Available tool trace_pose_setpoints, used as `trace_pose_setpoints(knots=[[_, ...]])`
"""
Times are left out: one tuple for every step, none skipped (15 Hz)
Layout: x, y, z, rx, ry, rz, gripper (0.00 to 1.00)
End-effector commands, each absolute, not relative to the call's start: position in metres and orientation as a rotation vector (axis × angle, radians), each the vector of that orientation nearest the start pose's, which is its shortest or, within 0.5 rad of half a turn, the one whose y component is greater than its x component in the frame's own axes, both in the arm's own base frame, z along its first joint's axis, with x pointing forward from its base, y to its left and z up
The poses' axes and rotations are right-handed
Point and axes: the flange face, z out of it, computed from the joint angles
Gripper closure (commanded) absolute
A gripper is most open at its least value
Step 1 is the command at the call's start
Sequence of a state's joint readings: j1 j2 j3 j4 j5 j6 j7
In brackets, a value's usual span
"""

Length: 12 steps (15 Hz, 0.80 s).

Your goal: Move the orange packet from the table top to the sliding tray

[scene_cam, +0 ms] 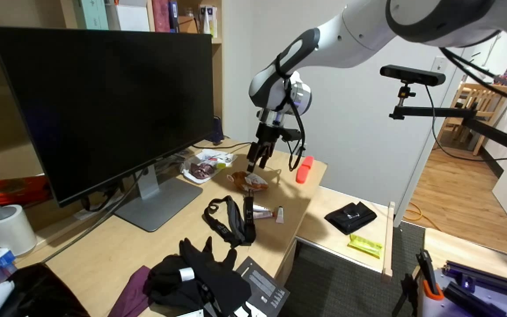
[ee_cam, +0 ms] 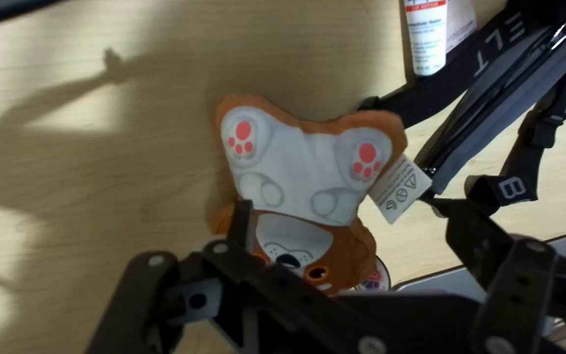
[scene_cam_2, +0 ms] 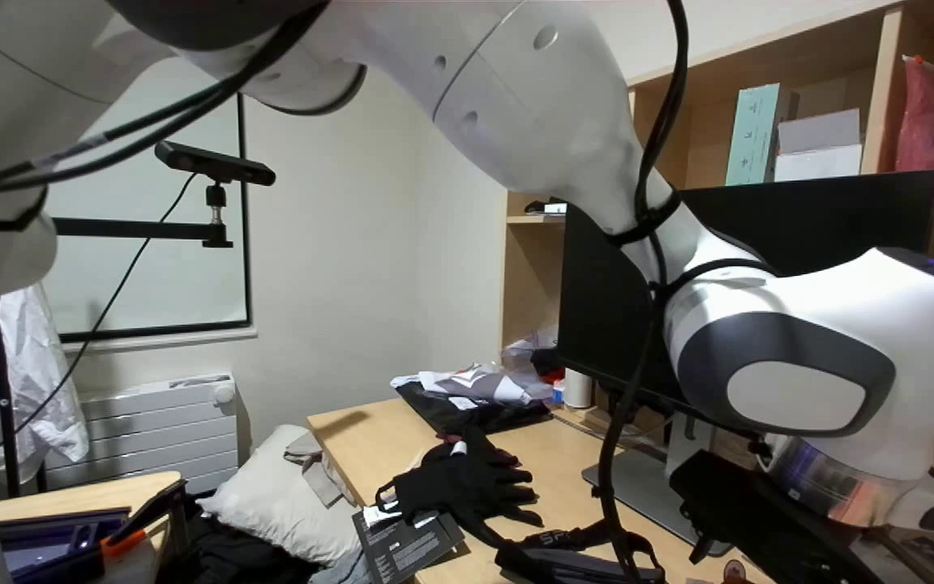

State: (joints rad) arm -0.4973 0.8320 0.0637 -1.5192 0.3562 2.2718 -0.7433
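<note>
Orange-brown, the plush dog [ee_cam: 302,189] lies on the worktop [scene_cam: 126,251] under the gripper [scene_cam: 256,165], whose 2 jaws stand spread apart. Beside the dog is a black belt [ee_cam: 499,105]; lower, beyond the worktop, the sliding tray [scene_cam: 328,241] bears a yellow packet [scene_cam: 365,245].

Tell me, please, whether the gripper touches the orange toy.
Cannot tell: the wrist view shows one of the fingers in front of the orange toy, hiding any contact or gap; neither exterior view settles it.

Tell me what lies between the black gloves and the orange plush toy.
A black belt lies between the black gloves and the orange plush toy, seen in an exterior view.
</note>
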Motion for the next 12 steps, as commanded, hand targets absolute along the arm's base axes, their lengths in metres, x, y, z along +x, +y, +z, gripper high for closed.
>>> trace_pose_setpoints(knots=[[0.649,-0.301,0.150,-2.827,-0.084,-0.226,0.00],[0.651,-0.300,0.144,-2.825,-0.080,-0.233,0.00],[0.653,-0.300,0.140,-2.823,-0.074,-0.240,0.00],[0.655,-0.300,0.136,-2.817,-0.062,-0.241,0.00],[0.657,-0.300,0.132,-2.815,-0.060,-0.238,0.00],[0.658,-0.301,0.129,-2.804,-0.045,-0.242,0.00],[0.660,-0.302,0.126,-2.799,-0.034,-0.247,0.00],[0.661,-0.304,0.123,-2.791,-0.025,-0.247,0.00],[0.662,-0.305,0.120,-2.785,-0.018,-0.247,0.00],[0.663,-0.307,0.118,-2.782,-0.014,-0.250,0.00],[0.664,-0.308,0.116,-2.781,-0.010,-0.254,0.00],[0.665,-0.310,0.115,-2.778,-0.004,-0.255,0.00]])
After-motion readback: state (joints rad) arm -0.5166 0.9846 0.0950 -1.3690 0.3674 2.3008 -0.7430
